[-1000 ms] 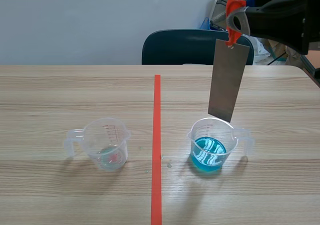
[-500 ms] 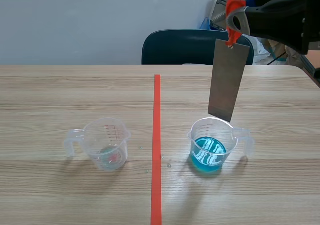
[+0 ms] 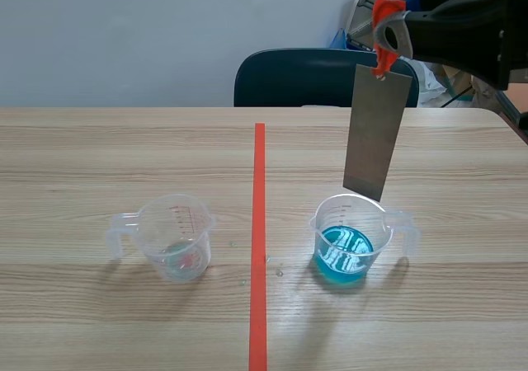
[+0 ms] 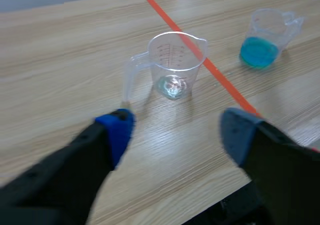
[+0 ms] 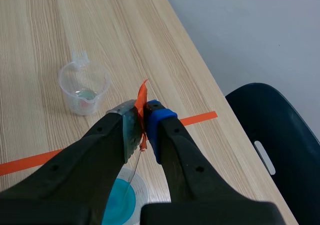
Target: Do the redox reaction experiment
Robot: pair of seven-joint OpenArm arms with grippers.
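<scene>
the right gripper (image 5: 141,121) is clamped on the orange-taped top of a grey metal sheet (image 3: 376,132), which hangs upright with its lower edge at the rim of the measuring cup of blue liquid (image 3: 345,241). the right wrist view shows the sheet only edge-on. the left gripper (image 4: 175,127), visible only in its own view, is partly open and closing, short of the clear measuring cup (image 4: 174,65), which holds a faint residue.

Two clear measuring cups (image 3: 175,237) (image 3: 351,241), one metal strip (image 3: 378,132), one dark chair (image 3: 301,78)
</scene>
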